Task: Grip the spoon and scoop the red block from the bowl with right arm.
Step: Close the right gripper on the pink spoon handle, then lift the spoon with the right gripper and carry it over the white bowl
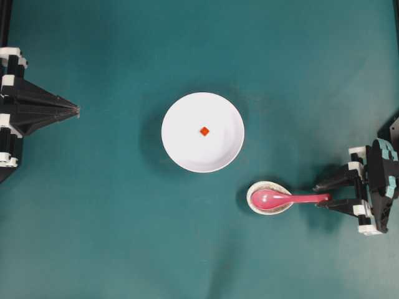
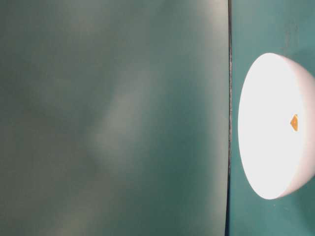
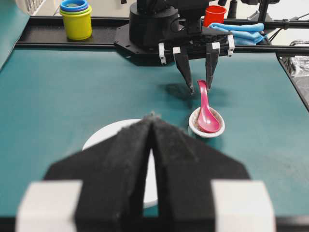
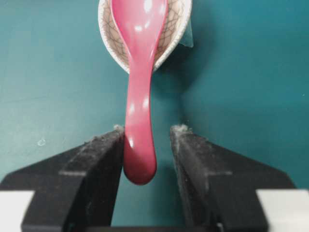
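The pink spoon (image 1: 283,199) lies with its scoop in a small speckled dish (image 1: 268,208) and its handle pointing right. My right gripper (image 1: 319,195) is open around the handle's end. In the right wrist view the spoon (image 4: 138,96) sits between the fingers of the right gripper (image 4: 148,128), against the left finger and with a gap to the right one. The tiny red block (image 1: 204,131) rests in the middle of the white bowl (image 1: 181,146), left of and behind the spoon. My left gripper (image 1: 77,110) is shut and empty at the far left.
Beyond the table's far edge in the left wrist view stand stacked yellow and blue cups (image 3: 76,19), a red cup (image 3: 214,14) and a blue cloth (image 3: 241,31). The table-level view shows the bowl (image 2: 266,128) with the block (image 2: 294,122).
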Robot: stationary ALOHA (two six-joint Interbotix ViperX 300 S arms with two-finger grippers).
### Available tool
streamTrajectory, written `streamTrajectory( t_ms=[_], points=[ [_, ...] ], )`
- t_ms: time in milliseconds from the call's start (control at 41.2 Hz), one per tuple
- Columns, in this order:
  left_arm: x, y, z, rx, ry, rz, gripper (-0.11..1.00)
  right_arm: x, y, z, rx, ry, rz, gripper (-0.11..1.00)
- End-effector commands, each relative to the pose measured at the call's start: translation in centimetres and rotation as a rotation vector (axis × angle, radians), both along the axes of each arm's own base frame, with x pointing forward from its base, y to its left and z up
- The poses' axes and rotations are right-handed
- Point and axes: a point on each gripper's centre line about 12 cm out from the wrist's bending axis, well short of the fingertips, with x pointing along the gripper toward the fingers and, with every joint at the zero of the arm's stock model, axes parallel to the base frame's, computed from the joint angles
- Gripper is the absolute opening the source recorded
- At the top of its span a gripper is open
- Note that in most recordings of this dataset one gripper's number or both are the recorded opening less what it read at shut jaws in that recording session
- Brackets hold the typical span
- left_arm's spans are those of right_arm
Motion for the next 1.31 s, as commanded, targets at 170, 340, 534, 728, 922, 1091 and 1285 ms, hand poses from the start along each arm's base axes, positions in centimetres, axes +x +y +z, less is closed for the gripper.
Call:
streamTrajectory(
  t_ms=[170,340,534,728,922,1091,1285],
  points=[
    [0.24,0.24,0.98,0.002,-0.023,0.012,0.00,0.55,0.56,0.60,-0.016,-0.038,0.019,0.47],
    [0.24,0.24,1.00,0.002,-0.025,0.012,0.00,0.51,0.52,0.58,-0.021,-0.037,0.021,0.47],
    [0.24,0.24,1.02,0.002,-0.026,0.012,0.00,0.48,0.48,0.57,-0.028,-0.038,0.024,0.47],
    [0.24,0.24,1.04,0.002,-0.028,0.012,0.00,0.62,0.58,0.72,-0.059,-0.050,0.042,0.40],
    [0.24,0.24,1.06,0.002,-0.029,0.012,0.00,0.62,0.58,0.69,-0.070,-0.050,0.048,0.32],
    [0.24,0.24,1.06,0.002,-0.029,0.012,0.00,0.58,0.55,0.67,-0.076,-0.050,0.052,0.29],
    [0.24,0.24,1.04,0.002,-0.028,0.012,0.00,0.53,0.44,0.92,-0.075,-0.066,0.053,0.26]
  ],
)
